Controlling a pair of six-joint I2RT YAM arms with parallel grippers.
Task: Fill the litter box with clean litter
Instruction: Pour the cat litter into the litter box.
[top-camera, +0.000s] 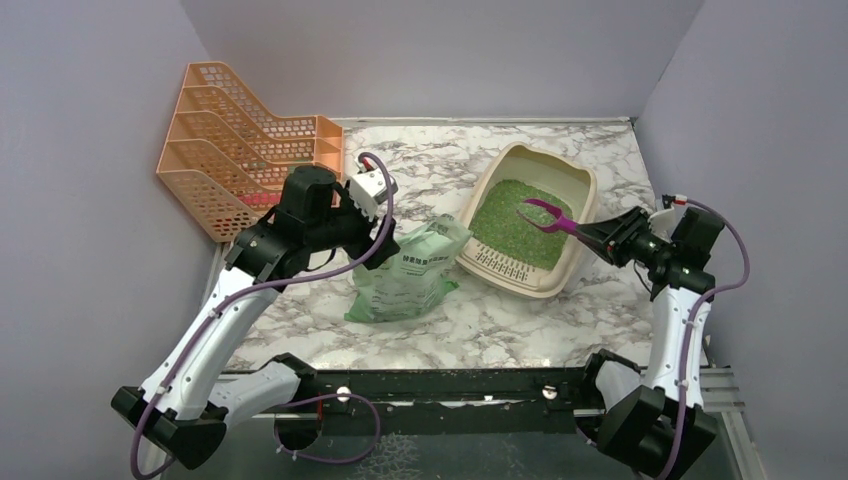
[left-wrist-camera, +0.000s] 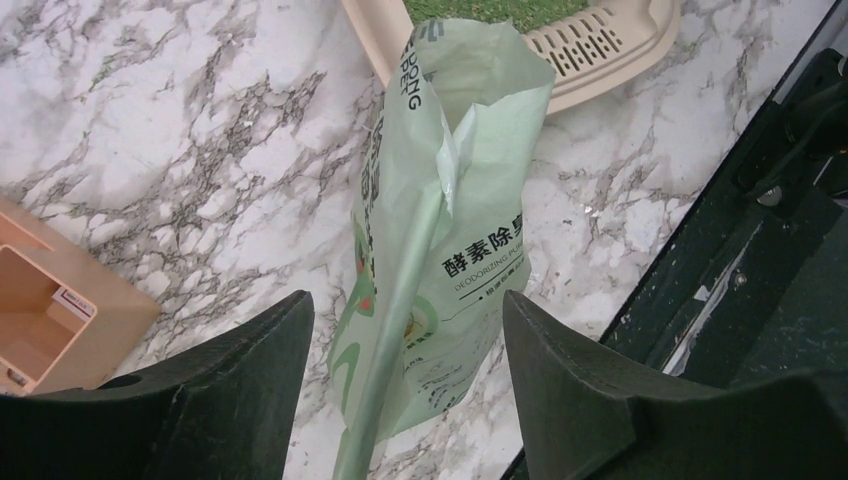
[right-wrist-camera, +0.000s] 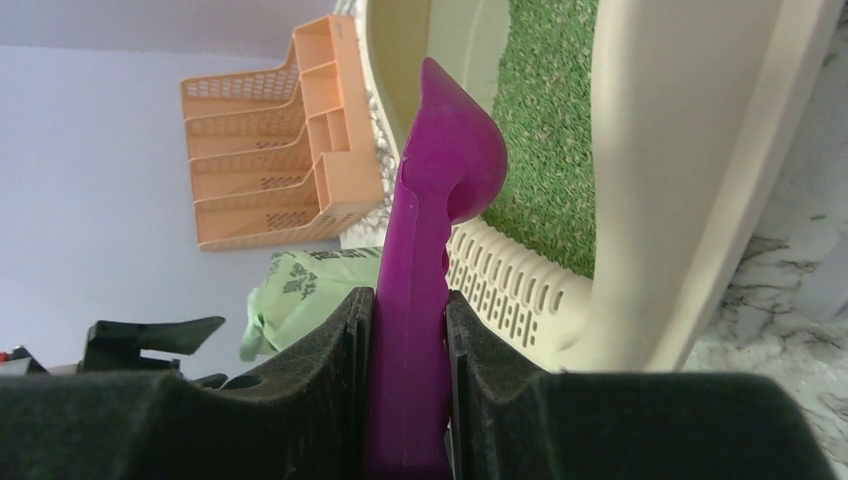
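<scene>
The beige litter box (top-camera: 586, 198) sits at the table's right centre, its floor covered with clean litter (top-camera: 512, 218), small green granules. A soft green bag (top-camera: 408, 272) stands on the marble to its left. My left gripper (top-camera: 388, 238) is open beside the bag's top. In the left wrist view the bag (left-wrist-camera: 452, 200) rises between the spread fingers (left-wrist-camera: 250, 380) without touching them. My right gripper (top-camera: 592, 232) is shut on a magenta scoop (top-camera: 546, 214) that hangs over the box. The right wrist view shows the scoop (right-wrist-camera: 440, 190) clamped upright, above the slotted lip (right-wrist-camera: 505, 285) and the litter (right-wrist-camera: 550, 130).
An orange mesh file rack (top-camera: 235, 140) stands at the back left against the wall. Grey walls close in the table on three sides. The dark base rail (top-camera: 440, 385) runs along the near edge, also in the left wrist view (left-wrist-camera: 740, 250).
</scene>
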